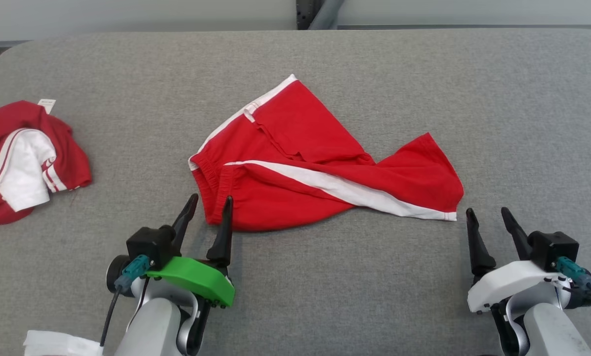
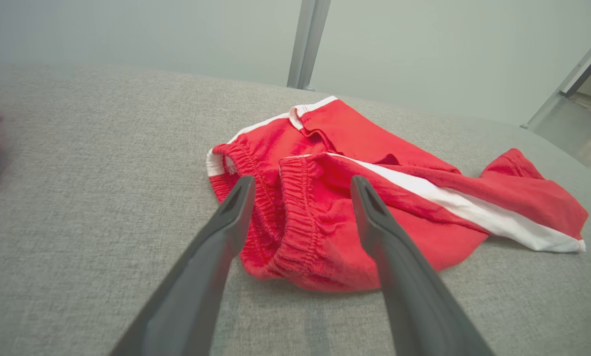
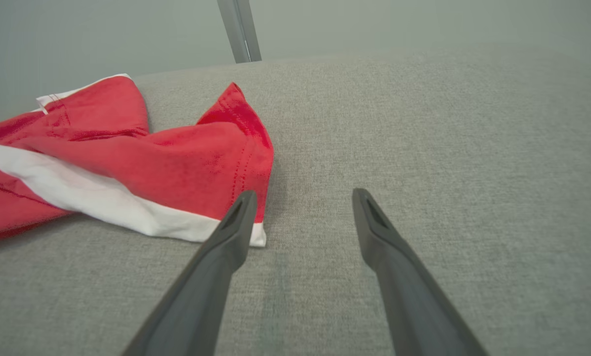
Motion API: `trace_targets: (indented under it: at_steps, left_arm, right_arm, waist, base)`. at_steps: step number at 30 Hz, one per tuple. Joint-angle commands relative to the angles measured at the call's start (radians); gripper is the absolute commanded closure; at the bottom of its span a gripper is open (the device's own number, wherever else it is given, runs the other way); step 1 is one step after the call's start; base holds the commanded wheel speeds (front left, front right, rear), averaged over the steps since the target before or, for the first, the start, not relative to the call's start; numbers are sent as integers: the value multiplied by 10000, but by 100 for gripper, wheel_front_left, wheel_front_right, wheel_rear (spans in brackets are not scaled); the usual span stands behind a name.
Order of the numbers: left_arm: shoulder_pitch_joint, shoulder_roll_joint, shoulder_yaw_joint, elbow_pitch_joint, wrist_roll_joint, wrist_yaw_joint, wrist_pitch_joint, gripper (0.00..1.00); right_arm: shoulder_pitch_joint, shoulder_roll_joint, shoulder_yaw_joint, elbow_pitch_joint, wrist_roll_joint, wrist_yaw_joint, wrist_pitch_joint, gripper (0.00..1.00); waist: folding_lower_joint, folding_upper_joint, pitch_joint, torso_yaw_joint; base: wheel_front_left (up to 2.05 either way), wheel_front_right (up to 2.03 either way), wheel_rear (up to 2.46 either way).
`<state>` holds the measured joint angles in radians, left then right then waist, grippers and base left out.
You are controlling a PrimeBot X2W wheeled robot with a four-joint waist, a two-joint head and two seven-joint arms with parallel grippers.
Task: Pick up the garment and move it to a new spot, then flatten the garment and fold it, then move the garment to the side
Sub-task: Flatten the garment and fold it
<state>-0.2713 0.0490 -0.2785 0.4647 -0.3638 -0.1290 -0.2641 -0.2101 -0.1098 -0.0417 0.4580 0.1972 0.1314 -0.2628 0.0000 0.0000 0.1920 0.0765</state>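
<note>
Jaws apart, left gripper at the waistband and right gripper near the hem flank the red shorts, likely for flattening.

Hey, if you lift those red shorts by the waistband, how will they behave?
Probably floppy: the red shorts lie rumpled in soft folds, so lifted by the waistband the legs would likely dangle. They look like thin cloth, so likely light. Pushed, they would probably bunch rather than slide on the textured grey table cover.
</note>
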Motion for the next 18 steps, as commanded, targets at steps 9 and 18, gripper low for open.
trace_targets:
  at_steps: [9, 18]
  left_arm:
    - [-1242, 38, 538, 835, 104, -25, -5, 0]
    - [-1880, 42, 648, 2191, -380, -25, -5, 0]
  right_arm:
    - [270, 109, 476, -43, 225, -14, -28, 0]
    - [100, 43, 655, -192, 270, -14, -28, 0]
  waist:
    - [0, 0, 228, -1091]
    - [0, 0, 289, -1277]
  base:
    - [0, 0, 0]
    - [0, 0, 0]
